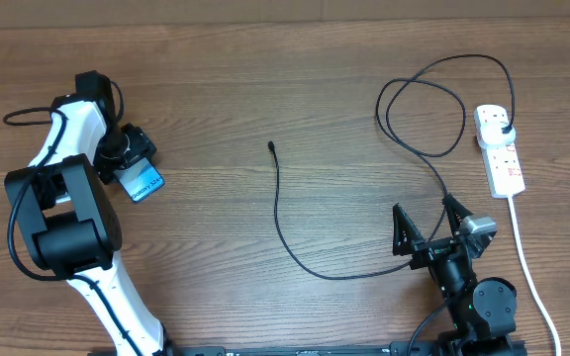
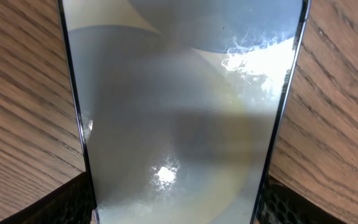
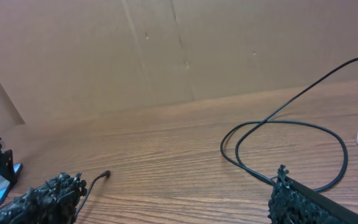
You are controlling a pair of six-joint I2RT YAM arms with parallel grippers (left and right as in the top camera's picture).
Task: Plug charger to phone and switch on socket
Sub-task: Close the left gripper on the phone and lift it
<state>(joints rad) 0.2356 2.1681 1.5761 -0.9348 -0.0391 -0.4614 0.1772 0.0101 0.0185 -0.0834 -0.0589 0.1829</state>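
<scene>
**Straddling the phone, left side; charger tip lying loose**

Left tool [image 1: 133, 164] is down over the phone [image 1: 143, 183] at the left of the counter [image 1: 265, 59]. The phone lies flat, lit screen up, one end sticking out from under the tool. In the left wrist view the phone [image 2: 185, 124] fills the frame, with dark fingers [image 2: 73, 208] just beside each long edge. I cannot tell whether they press on the frame or stand a little off it.

Right tool [image 1: 426, 222] is near the front right, jaws wide, holding nothing. The cable passes beneath it.

The charger [image 1: 277, 213] has its connector tip [image 1: 271, 146] bare on the wood at mid-counter, well apart from the phone. The cable runs toward the front, curves right under the right tool, loops at the back right and ends in the plug [image 1: 504, 126]. The plug is seated in the socket [image 1: 503, 163].

The socket lies at the far right edge, and its white cord [image 1: 532, 277] trails toward the front.
</scene>
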